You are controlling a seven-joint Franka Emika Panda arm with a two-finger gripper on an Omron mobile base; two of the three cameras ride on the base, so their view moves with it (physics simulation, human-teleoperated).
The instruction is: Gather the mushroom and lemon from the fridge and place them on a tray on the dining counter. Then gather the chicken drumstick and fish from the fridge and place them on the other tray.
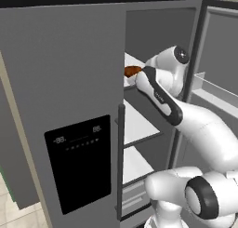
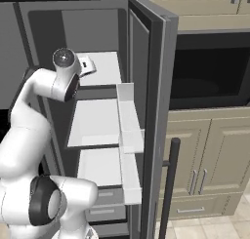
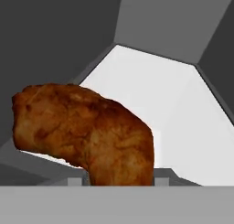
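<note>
Gripper (image 3: 119,182) closed on chicken drumstick (image 3: 87,134) — over white fridge shelf (image 3: 151,95), door open

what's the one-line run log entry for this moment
stage: drumstick pickup | gripper: shut on drumstick | place: top fridge shelf | fridge door: open

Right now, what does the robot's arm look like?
The arm is glossy white with fat, rounded segments, like smooth tubes. Its joints are dark rings, such as the one low down, and a round grey cap sits on one joint. A dark band with small light markings runs along one link. No loose cables show. The gripper has small grey finger tips.
</note>
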